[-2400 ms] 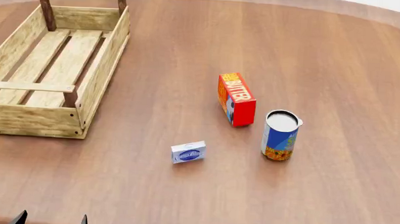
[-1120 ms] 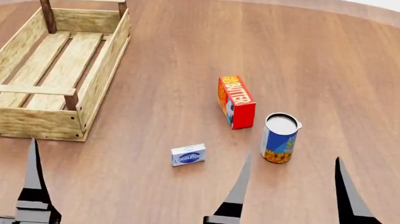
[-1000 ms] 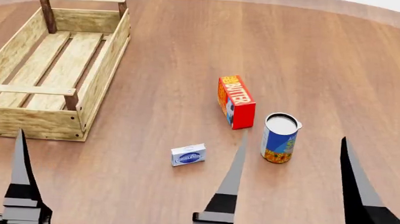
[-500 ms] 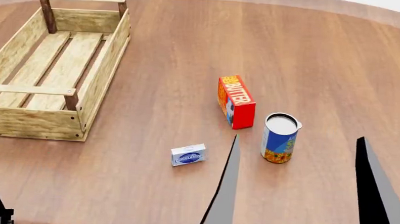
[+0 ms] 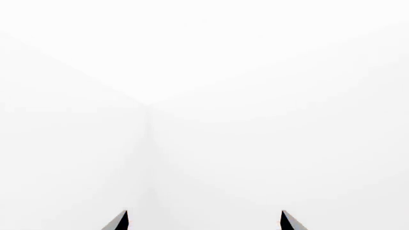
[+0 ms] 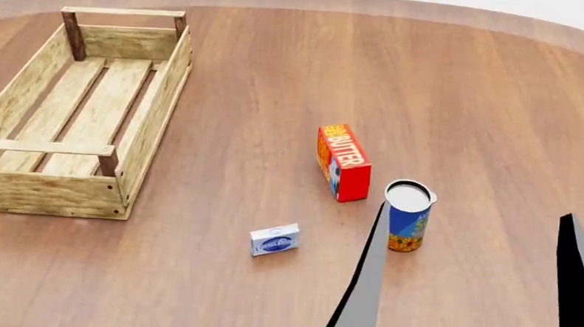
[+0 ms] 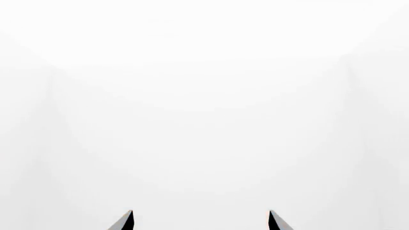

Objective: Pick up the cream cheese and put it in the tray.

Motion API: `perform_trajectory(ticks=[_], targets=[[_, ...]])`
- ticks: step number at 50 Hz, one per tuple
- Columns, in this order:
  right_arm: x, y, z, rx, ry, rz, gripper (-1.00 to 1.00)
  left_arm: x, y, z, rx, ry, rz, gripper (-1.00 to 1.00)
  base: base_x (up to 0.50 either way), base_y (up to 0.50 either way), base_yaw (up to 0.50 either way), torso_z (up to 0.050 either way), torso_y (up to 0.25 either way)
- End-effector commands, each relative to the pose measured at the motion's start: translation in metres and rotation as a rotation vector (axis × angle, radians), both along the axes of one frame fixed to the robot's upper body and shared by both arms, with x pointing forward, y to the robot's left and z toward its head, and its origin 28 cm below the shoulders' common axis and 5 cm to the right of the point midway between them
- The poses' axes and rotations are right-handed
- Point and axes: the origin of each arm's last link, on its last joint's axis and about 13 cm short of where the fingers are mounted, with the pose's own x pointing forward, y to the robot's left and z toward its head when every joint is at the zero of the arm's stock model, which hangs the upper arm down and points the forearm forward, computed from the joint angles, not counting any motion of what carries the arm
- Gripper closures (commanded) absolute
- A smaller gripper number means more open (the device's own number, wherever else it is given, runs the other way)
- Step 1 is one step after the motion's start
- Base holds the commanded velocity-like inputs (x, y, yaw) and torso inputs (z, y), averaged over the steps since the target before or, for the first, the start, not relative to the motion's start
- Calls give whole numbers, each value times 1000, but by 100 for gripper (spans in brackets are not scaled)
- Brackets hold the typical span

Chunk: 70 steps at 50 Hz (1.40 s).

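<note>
1. Fingertips of our left gripper (image 5: 203,221) showed spread apart in the left wrist view, with only blank white beyond them.
2. Head view: the cream cheese (image 6: 274,240) lay flat on the table (image 6: 275,96), well apart from the tray (image 6: 151,120) and nearer us. Its long axis ran roughly crosswise, slightly tilted. We judged it light, stiff and easily pushed, best pinched across its short sides. Our right gripper (image 6: 469,282) stood wide apart beside the can (image 6: 407,216), holding nothing.
3. Right wrist view: two separated fingertips, whiteness beyond.

Both grippers end in slim, pointed fingers (image 6: 365,300), grey with black faces.
</note>
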Motion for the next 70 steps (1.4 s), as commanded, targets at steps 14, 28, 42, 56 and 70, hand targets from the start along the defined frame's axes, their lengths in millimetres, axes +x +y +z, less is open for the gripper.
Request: perform_trajectory(ticks=[14, 28, 42, 56, 70], targets=[[-1, 0, 1, 24, 7, 6, -100, 0, 0, 1, -6, -5, -3, -100, 0, 0, 0, 50, 19], [1, -2, 1, 16, 1, -40, -100, 1, 1, 1, -33, -12, 10, -100, 0, 0, 0, 39, 15], [0, -1, 0, 21, 6, -26, -100, 0, 2, 1, -22, -18, 20, -100, 0, 393, 0, 0, 0], [0, -1, 1, 26, 6, -26, -100, -1, 3, 1, -24, -23, 21, -100, 0, 439, 0, 0, 0], [1, -1, 1, 24, 12, -33, -100, -1, 3, 1, -28, -28, 16, -100, 0, 251, 0, 0, 0]])
